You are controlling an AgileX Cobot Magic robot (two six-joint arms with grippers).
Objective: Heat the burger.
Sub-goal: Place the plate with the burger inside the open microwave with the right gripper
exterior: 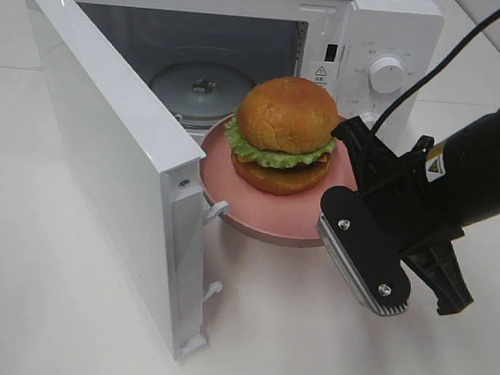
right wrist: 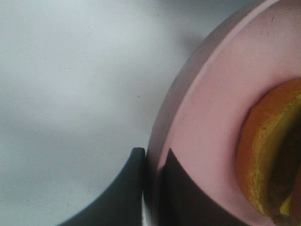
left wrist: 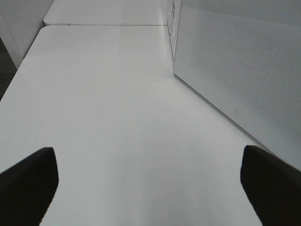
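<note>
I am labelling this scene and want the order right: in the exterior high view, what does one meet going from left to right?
microwave door → turntable → burger → right gripper. I leave out the pink plate and the dial, since they overlap others.

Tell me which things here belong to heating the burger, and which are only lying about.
Part of the job:
burger
plate under it
microwave, its door open
right gripper, shut on the plate's rim

Not in use:
left gripper, open over the table beside the microwave
</note>
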